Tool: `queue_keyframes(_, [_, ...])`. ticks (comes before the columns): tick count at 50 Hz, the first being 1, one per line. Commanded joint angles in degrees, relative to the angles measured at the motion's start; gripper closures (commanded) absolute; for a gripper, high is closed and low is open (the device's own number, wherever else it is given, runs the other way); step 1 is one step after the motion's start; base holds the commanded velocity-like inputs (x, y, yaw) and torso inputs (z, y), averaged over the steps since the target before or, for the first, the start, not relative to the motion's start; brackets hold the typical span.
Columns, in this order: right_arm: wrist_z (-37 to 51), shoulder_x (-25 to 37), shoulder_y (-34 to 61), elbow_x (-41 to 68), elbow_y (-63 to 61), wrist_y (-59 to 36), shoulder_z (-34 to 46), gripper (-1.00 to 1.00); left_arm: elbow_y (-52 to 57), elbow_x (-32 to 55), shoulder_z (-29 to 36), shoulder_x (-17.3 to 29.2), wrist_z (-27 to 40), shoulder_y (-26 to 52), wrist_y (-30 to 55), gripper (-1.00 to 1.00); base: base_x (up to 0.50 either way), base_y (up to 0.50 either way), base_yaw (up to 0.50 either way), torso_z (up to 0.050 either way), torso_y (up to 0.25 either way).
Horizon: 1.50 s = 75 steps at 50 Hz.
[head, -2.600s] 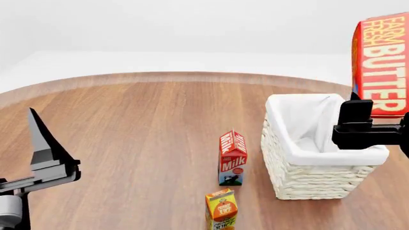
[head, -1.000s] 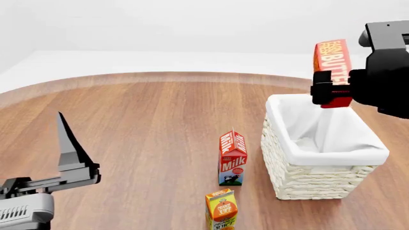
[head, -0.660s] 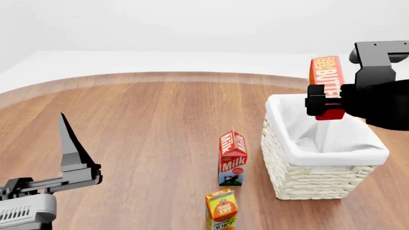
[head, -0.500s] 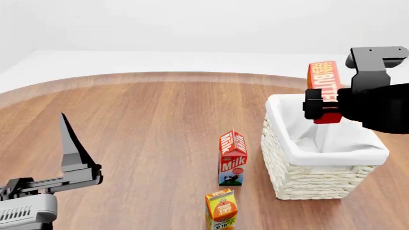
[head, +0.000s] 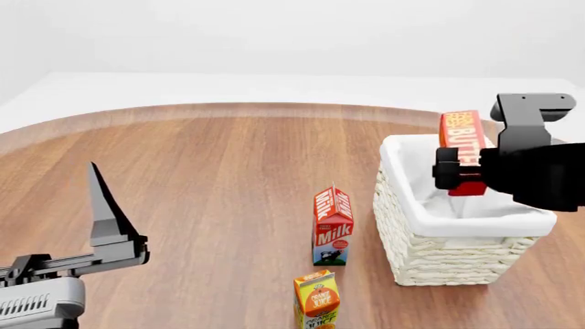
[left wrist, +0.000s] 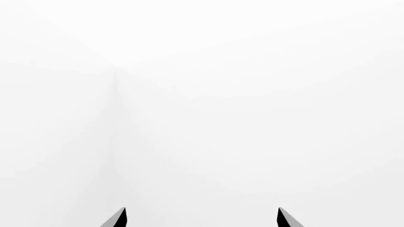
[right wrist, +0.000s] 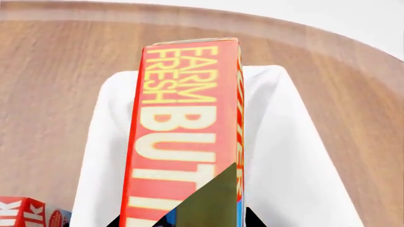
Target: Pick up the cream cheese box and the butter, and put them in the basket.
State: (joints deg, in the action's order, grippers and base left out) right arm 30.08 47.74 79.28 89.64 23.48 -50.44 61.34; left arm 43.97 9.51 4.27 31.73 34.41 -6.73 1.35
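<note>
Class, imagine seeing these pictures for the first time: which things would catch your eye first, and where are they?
The red rectangular butter box with yellow lettering stands out, gripped by the right pincer over the cream-white woven basket with white cloth lining. On the brown wooden table beside the basket stands a red milk carton, with a small orange juice carton nearer the camera.

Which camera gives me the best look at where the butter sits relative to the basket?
The head view: it shows the butter, gripped by the right gripper, upright over the basket opening. The right wrist view fills with the box's face, white lining behind it. The left wrist view shows neither.
</note>
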Motion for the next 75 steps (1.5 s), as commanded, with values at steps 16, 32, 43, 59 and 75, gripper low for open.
queue_keyframes(16, [-1.7,0.4,-0.3,-4.4,-0.1,0.6,-0.6,1.0,-0.1,-0.1,0.4,0.1,0.1,0.0,0.0,-1.0,0.0,0.0,0.0,0.001,0.001])
queue_keyframes(32, [-2.2,0.3,0.1,-5.1,-0.7,-0.1,0.0,-1.0,-0.3,-0.2,0.5,0.1,0.1,0.1,-0.2,-1.0,0.0,0.0,0.0,0.0,0.001])
queue_keyframes(43, [0.5,3.9,1.3,-3.4,-9.8,-2.2,-0.8,-1.0,0.0,0.0,0.3,0.2,0.2,0.0,0.0,-1.0,0.0,0.0,0.0,0.0,0.0])
queue_keyframes(59, [10.2,14.4,3.0,7.5,-38.9,-4.9,-5.4,-1.0,0.3,0.0,0.2,0.4,0.4,-0.3,-0.2,-1.0,0.0,0.0,0.0,0.0,0.0])
queue_keyframes(75, [19.1,20.4,4.7,18.3,-59.8,-0.9,-10.1,-1.0,0.6,-0.2,0.2,0.5,0.6,-0.4,-0.2,-1.0,0.0,0.0,0.0,0.0,0.0])
